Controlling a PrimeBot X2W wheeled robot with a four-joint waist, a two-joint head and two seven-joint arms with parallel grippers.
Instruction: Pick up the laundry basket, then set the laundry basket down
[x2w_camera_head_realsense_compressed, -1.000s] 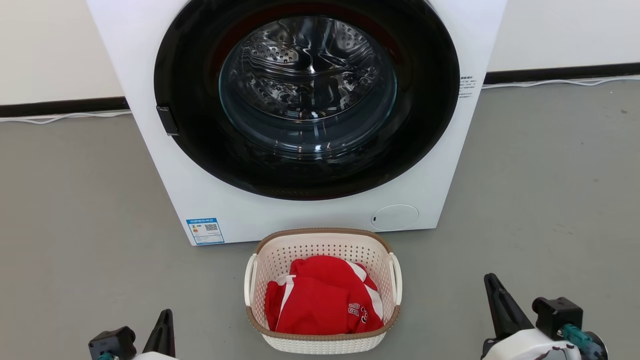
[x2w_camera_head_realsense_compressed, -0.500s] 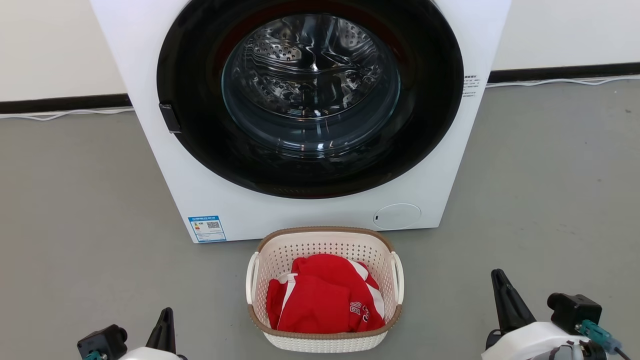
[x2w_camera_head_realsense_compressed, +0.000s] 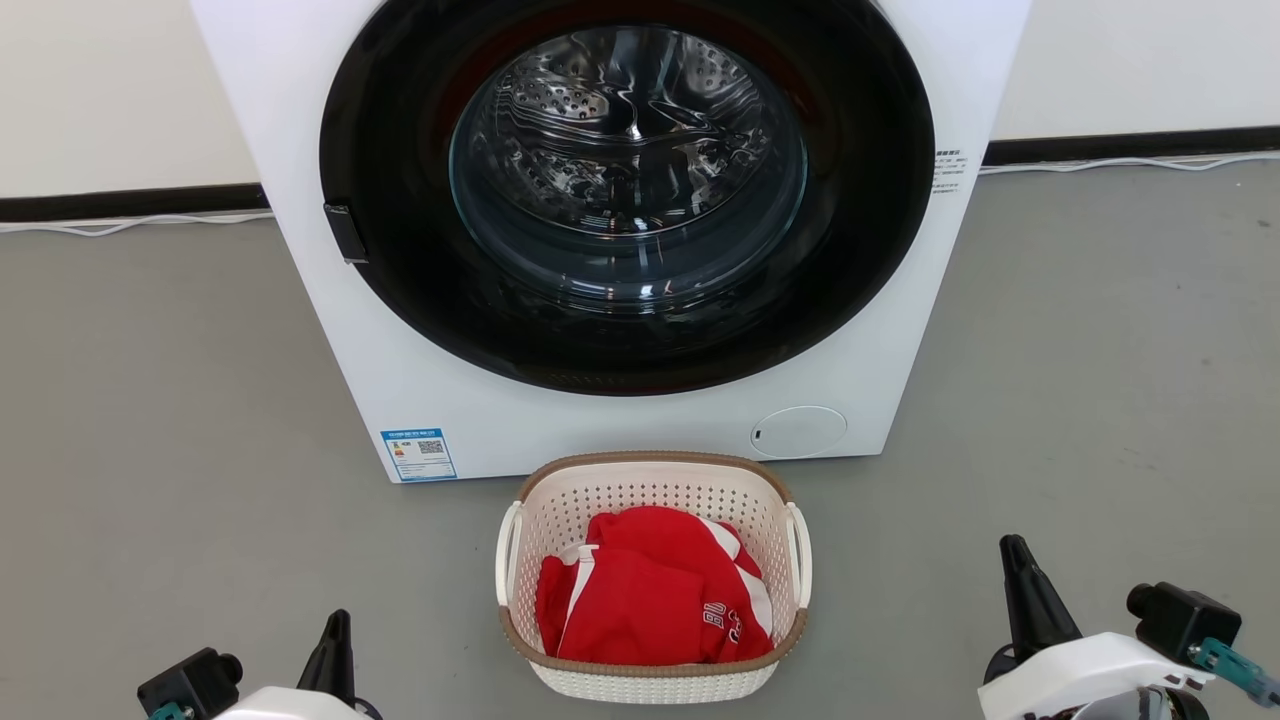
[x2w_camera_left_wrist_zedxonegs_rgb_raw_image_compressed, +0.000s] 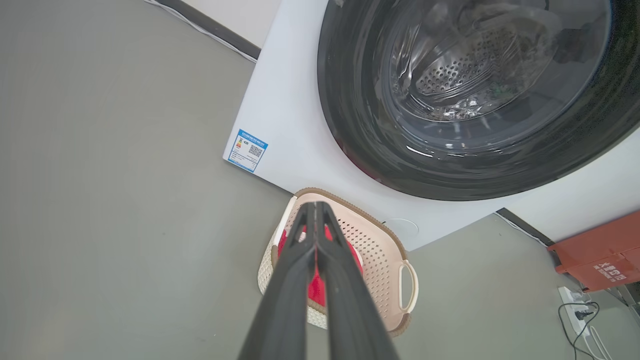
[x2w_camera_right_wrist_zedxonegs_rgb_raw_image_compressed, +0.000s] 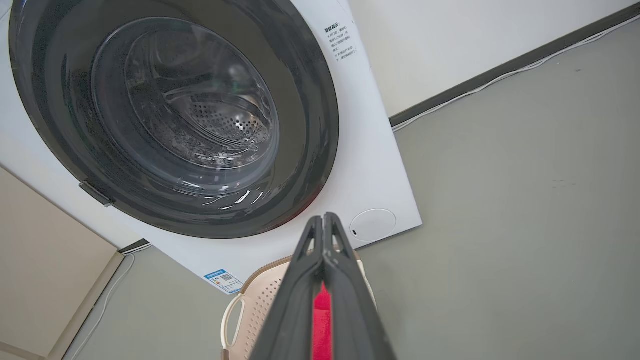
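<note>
Left gripper (x2w_camera_head_realsense_compressed: 338, 620): lower left, fingers pressed together, empty.
Laundry basket (x2w_camera_head_realsense_compressed: 655, 688): bottom centre, on floor (x2w_camera_head_realsense_compressed: 150, 450) before washing machine (x2w_camera_head_realsense_compressed: 600, 440), red garment (x2w_camera_head_realsense_compressed: 640, 610) inside.
Right gripper (x2w_camera_head_realsense_compressed: 1014, 548): lower right, closed, empty, nearer the right edge than a second ago.

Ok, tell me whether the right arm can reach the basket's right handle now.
Probably yes: only bare floor lies between the right gripper and the right handle of the laundry basket, but its jaws are shut and must open first.
</note>
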